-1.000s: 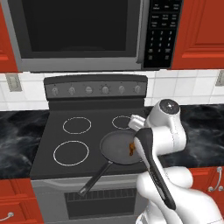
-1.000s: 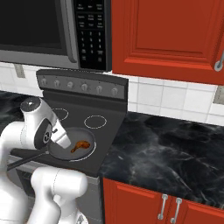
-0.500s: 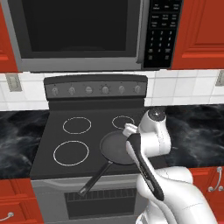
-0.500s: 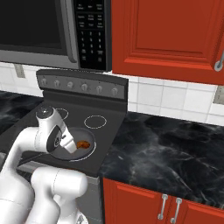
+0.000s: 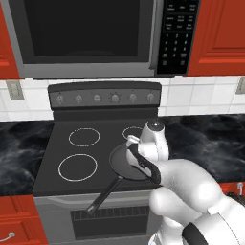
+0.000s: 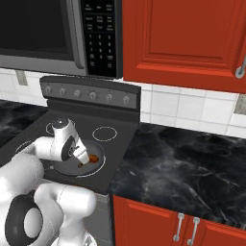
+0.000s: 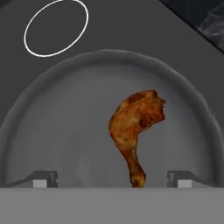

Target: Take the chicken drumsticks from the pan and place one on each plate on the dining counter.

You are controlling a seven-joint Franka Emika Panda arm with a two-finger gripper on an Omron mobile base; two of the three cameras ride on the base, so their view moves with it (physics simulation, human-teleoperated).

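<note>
A golden-brown drumstick [image 7: 134, 131] lies in the round black pan [image 7: 52, 131] on the stove [image 5: 52, 158], its thick meaty end toward one o'clock in the hand view and its narrow bone end toward six. The skin looks glossy and bumpy against the pan's smooth, matte floor. The gripper [image 7: 112, 178] hangs just above, fingers [image 7: 43, 178] spread wide on either side of the bone end, apparently lined up to pinch it. A thin handle [image 5: 103, 195] juts off toward seven o'clock in the left base view.
</note>
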